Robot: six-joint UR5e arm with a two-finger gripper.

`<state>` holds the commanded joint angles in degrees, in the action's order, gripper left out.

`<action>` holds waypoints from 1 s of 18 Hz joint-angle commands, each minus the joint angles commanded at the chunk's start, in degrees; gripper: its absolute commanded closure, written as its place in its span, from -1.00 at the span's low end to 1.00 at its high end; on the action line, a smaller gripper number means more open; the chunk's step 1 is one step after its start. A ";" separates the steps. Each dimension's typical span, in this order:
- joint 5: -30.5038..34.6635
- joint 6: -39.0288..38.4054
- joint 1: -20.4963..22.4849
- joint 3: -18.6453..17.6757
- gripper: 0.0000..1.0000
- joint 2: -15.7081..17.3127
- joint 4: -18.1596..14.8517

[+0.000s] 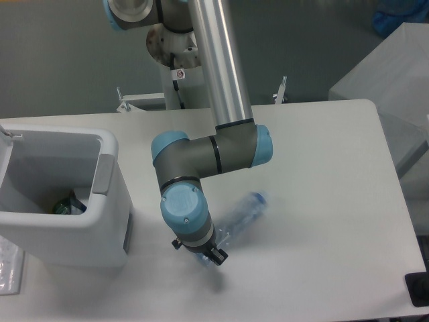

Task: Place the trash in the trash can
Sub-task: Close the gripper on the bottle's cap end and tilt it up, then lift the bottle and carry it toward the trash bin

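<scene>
Low in the middle of the frame, the gripper (209, 253) is mostly hidden under the arm's blue wrist cap; its jaws seem clamped on the lower end of the clear bottle (240, 215), though the contact is hard to make out. The bottle slants up to the right, bluish cap highest. At left, the white trash can (107, 221) holds the wrapper (66, 204), half hidden by the rim
</scene>
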<state>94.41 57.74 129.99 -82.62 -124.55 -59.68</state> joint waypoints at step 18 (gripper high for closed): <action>-45.68 -11.07 11.51 8.88 0.06 11.42 0.18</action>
<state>48.73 46.68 141.50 -73.74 -113.13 -59.50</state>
